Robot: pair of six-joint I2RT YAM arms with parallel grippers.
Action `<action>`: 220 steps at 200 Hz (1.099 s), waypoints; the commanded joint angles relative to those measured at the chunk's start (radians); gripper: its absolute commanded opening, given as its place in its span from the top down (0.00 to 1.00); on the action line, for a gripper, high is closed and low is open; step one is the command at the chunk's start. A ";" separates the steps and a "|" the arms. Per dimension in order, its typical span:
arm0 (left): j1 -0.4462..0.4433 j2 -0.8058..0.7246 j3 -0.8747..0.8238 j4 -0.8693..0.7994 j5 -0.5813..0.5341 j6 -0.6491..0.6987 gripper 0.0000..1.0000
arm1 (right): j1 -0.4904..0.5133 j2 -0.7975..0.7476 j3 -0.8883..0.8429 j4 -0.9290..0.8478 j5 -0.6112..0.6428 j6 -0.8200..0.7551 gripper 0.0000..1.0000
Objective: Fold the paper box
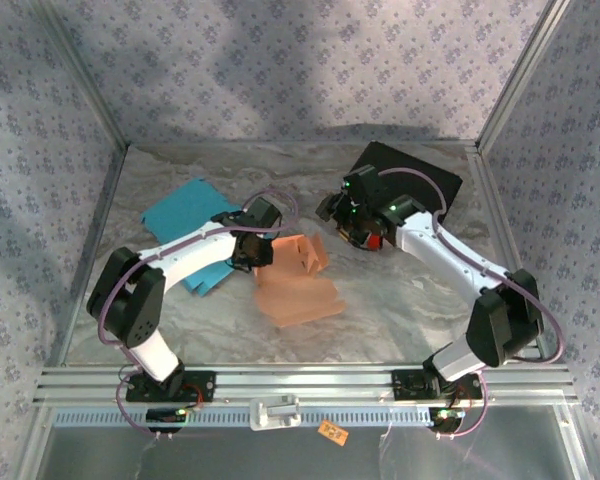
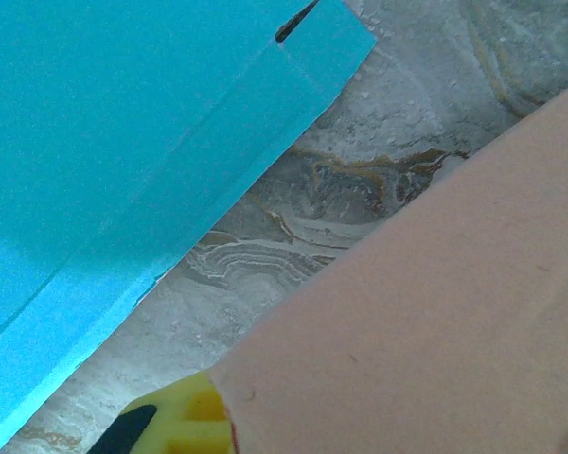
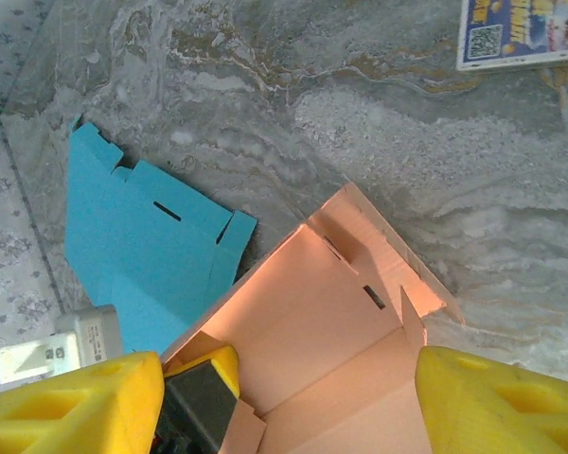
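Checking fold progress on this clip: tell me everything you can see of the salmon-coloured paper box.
The salmon paper box looks like thin matte card and is only partly folded. One panel lies flat on the marble table, while others stand up as walls with small slots and a notched tab. It sits mid-table, beside a flat blue sheet. The left gripper appears shut on its left wall.

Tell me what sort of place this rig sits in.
Probably a lab test enclosure: patterned walls, aluminium frame rails, and a marble-look tabletop holding a pink paper box.
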 commanded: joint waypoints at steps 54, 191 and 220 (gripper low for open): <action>0.000 0.025 -0.106 0.103 0.035 0.042 0.89 | 0.038 0.109 0.018 -0.014 -0.095 0.058 0.37; -0.002 -0.051 -0.166 0.256 0.061 0.030 0.89 | 0.105 0.457 0.229 0.091 -0.122 0.658 0.45; -0.002 -0.058 -0.181 0.305 0.043 0.030 0.89 | 0.104 0.472 0.211 0.109 -0.137 0.658 0.68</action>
